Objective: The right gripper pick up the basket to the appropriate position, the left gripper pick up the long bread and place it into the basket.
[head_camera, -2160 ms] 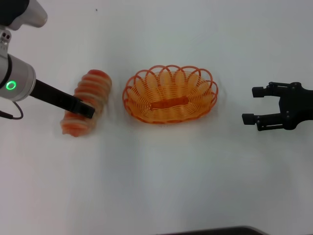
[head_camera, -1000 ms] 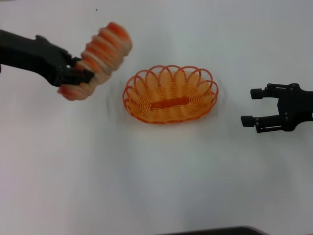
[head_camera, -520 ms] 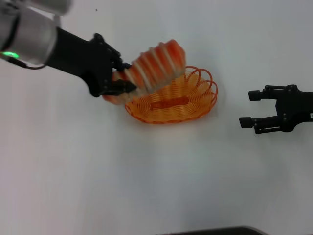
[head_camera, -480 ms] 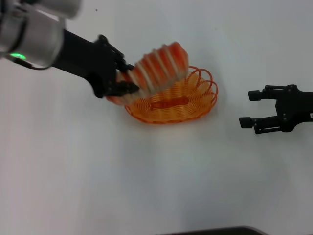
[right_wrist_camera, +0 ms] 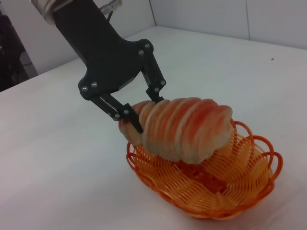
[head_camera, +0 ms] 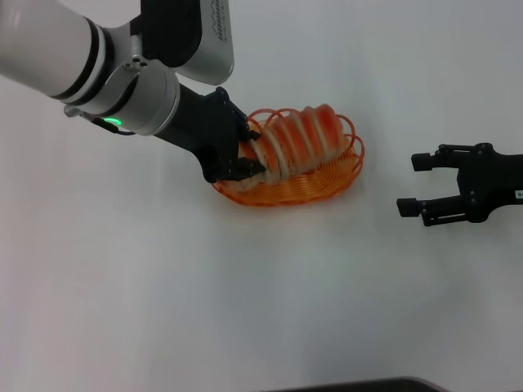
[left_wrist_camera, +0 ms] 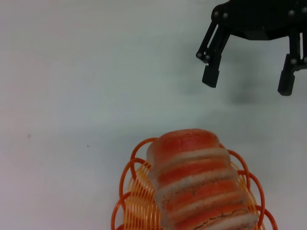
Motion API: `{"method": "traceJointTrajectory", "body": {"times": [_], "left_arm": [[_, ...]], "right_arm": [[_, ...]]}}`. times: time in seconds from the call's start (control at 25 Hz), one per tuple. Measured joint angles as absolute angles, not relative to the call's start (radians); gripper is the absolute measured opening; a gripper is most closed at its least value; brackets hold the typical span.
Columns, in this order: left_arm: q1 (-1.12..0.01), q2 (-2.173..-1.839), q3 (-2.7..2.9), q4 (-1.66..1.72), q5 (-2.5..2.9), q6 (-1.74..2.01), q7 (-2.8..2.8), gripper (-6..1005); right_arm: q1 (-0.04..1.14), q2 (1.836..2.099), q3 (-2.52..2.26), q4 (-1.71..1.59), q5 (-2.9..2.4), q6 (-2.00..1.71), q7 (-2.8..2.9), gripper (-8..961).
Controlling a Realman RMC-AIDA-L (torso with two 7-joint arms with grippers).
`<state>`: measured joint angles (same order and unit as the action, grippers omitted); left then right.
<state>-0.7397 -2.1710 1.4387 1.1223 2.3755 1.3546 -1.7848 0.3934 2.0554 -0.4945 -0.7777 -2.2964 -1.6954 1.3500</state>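
One long bread along basket length, far end raised; left hand grasping it; right hand released.

A plain white table fills the head view, evenly lit, with soft shadows only. A dark strip shows at its near edge. In the right wrist view, pale wall panels rise behind the tabletop, and a dark area lies beyond one side
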Motion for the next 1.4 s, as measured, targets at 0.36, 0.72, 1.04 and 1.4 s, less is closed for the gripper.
{"method": "traceJointTrajectory", "body": {"times": [0.36,0.72,1.04,1.4], "left_arm": [[-0.734,-2.173,1.485,1.134,2.368,1.313,-1.832,465],[-0.708,-2.168,1.355,1.167,2.282,1.381,-1.829,800],[-0.579,-2.138,0.789,1.101,2.140,1.695,-1.615,935],[-0.378,-2.091,0.671,0.899,2.130,1.691,-1.449,936]], "right_arm": [[0.396,2.054,-0.505,-0.778,-2.296,-1.692,1.359,924],[0.396,2.054,-0.505,-0.778,-2.296,-1.691,1.359,924],[0.396,2.053,-0.498,-0.778,-2.296,-1.694,1.359,925],[0.396,2.047,-0.495,-0.778,-2.294,-1.683,1.356,925]]}}
